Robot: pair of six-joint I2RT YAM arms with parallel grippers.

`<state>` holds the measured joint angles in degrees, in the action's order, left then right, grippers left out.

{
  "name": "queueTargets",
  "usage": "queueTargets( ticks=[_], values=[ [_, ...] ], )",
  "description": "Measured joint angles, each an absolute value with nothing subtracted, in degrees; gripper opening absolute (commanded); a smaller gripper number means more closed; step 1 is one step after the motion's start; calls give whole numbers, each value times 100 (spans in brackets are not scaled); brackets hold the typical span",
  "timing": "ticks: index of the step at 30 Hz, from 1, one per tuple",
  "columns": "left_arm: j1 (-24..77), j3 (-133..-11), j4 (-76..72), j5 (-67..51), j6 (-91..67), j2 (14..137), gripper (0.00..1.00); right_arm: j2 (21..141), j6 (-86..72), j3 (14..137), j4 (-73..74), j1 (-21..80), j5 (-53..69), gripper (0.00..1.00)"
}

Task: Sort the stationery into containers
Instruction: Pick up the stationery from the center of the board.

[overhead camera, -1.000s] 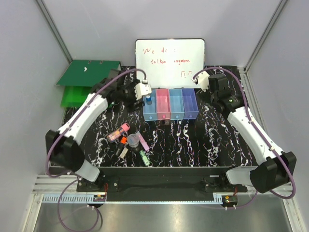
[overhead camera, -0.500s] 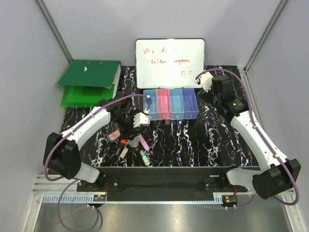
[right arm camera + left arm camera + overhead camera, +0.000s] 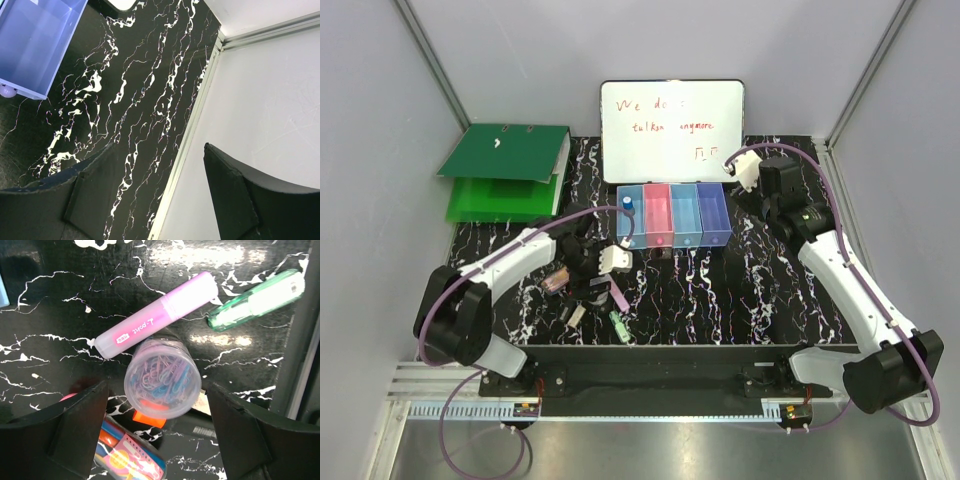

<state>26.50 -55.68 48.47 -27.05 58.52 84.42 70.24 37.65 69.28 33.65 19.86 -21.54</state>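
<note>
My left gripper point(image 3: 160, 440) is open and low over the stationery pile at the near left point(image 3: 592, 285). Between its jaws lies a clear round tub of paper clips point(image 3: 162, 377), untouched. A lilac stick point(image 3: 157, 315) and a green clip-like piece point(image 3: 257, 297) lie just beyond it. An orange-red piece point(image 3: 149, 417) and a pink-capped tube point(image 3: 130, 457) lie under the tub's near side. The row of four bins point(image 3: 673, 215) stands at the back; a bottle with a blue cap point(image 3: 628, 204) stands in the leftmost bin. My right gripper point(image 3: 157, 150) is open and empty, right of the purple-blue bin point(image 3: 35, 45).
A whiteboard point(image 3: 671, 130) with red writing stands behind the bins. A green ring binder point(image 3: 505, 170) lies at the back left. A small grey-white block point(image 3: 575, 314) lies near the table's front edge. The enclosure wall point(image 3: 260, 90) is close on the right.
My left gripper has left the leftmost bin, where the blue-capped bottle stays, and has come back and down over the pile. The right arm has barely moved.
</note>
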Motion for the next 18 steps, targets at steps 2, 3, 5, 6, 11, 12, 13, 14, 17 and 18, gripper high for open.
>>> queueTargets(
  ticks=[2, 3, 5, 6, 11, 12, 13, 14, 17, 18],
  values=[
    [2657, -5564, 4764, -2679, 5817, 8543, 84, 7022, 3763, 6928, 3365, 1986, -2154, 76],
    [2661, -5564, 4716, -2668, 5798, 8606, 84, 7022, 3763, 6928, 3365, 1986, -2152, 76],
    [2668, -5564, 4639, -2661, 5765, 8709, 81, 7024, 3745, 6928, 3367, 1986, -2145, 77],
    [2676, -5561, 4615, -2652, 5739, 8757, 79, 7022, 3734, 6928, 3369, 1986, -2134, 77],
    [2692, -5505, 4486, -2622, 5658, 8858, 47, 7022, 3667, 6928, 3435, 1986, -2025, 76],
    [2692, -5496, 4486, -2626, 5642, 8858, 42, 7022, 3658, 6923, 3441, 1986, -2014, 76],
    [2694, -5494, 4480, -2626, 5640, 8858, 35, 7022, 3645, 6917, 3444, 1986, -1997, 76],
    [2694, -5494, 4473, -2628, 5638, 8858, 18, 7022, 3632, 6914, 3457, 1986, -1988, 76],
    [2694, -5483, 4431, -2628, 5586, 8847, 13, 7024, 3603, 6890, 3483, 1986, -1979, 76],
    [2694, -5465, 4407, -2624, 5561, 8829, 9, 7022, 3594, 6879, 3492, 1986, -1968, 76]
  ],
)
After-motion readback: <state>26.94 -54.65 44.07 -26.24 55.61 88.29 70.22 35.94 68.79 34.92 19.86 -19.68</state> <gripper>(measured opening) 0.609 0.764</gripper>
